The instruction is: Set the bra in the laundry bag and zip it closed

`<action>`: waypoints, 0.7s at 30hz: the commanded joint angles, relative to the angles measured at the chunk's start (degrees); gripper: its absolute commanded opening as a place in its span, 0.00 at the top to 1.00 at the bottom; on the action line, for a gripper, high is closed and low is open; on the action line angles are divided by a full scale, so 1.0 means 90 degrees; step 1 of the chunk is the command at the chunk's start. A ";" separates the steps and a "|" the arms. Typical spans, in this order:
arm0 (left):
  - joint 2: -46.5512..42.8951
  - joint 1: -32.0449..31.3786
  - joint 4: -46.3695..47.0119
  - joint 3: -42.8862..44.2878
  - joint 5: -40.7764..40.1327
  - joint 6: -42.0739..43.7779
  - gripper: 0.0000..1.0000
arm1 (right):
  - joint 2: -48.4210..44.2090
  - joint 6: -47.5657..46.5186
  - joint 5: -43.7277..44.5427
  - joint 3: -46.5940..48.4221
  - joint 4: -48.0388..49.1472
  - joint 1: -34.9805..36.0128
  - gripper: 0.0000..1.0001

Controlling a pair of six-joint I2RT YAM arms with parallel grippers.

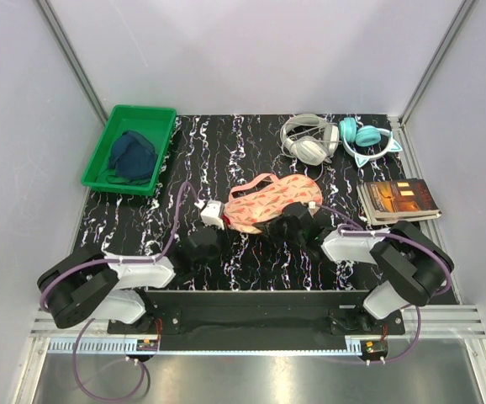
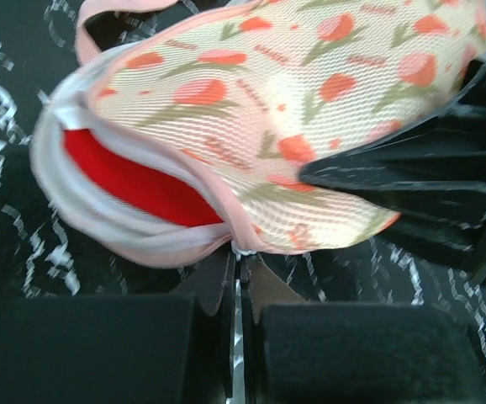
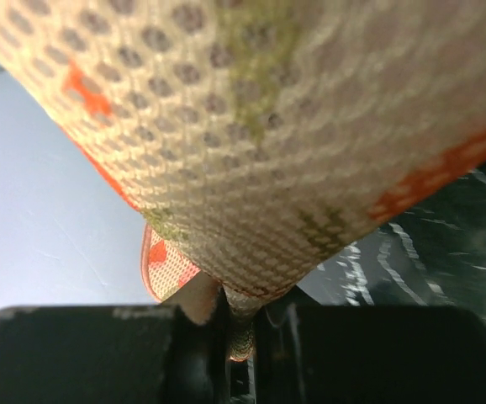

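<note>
The laundry bag (image 1: 264, 200) lies in the middle of the black marbled table, peach-pink with a red-and-green print. In the left wrist view the laundry bag (image 2: 277, 109) gapes at its left end, and the red bra (image 2: 134, 183) shows inside, between the pink zip edges. My left gripper (image 2: 241, 263) is shut on the small white zip pull (image 2: 241, 249) at the bag's near edge; in the top view the left gripper (image 1: 224, 222) is at the bag's left end. My right gripper (image 3: 241, 328) is shut on a fold of the laundry bag (image 3: 251, 151); in the top view the right gripper (image 1: 282, 215) is at the bag's near right side.
A green tray (image 1: 155, 118) at the back left holds a dark blue garment (image 1: 132, 156). White headphones (image 1: 308, 139) and teal cat-ear headphones (image 1: 367, 141) lie at the back right. A book (image 1: 398, 200) lies at the right edge.
</note>
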 commanded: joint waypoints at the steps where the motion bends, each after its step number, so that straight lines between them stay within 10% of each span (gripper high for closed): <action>1: -0.0599 0.0196 -0.0954 -0.0255 -0.0262 0.0111 1.00 | -0.0274 -0.1110 -0.0562 -0.0362 -0.0036 -0.0180 1.00; 12: -0.1752 0.0205 -0.1329 -0.1163 0.1143 -0.0231 1.00 | 0.0448 -0.4305 -0.2252 0.0466 -0.0708 -0.0894 1.00; 21: -0.0750 -0.0224 0.0456 -0.1136 0.2053 -0.1635 1.00 | 0.0888 -0.4212 -0.2731 0.0947 -0.1219 -0.1011 0.39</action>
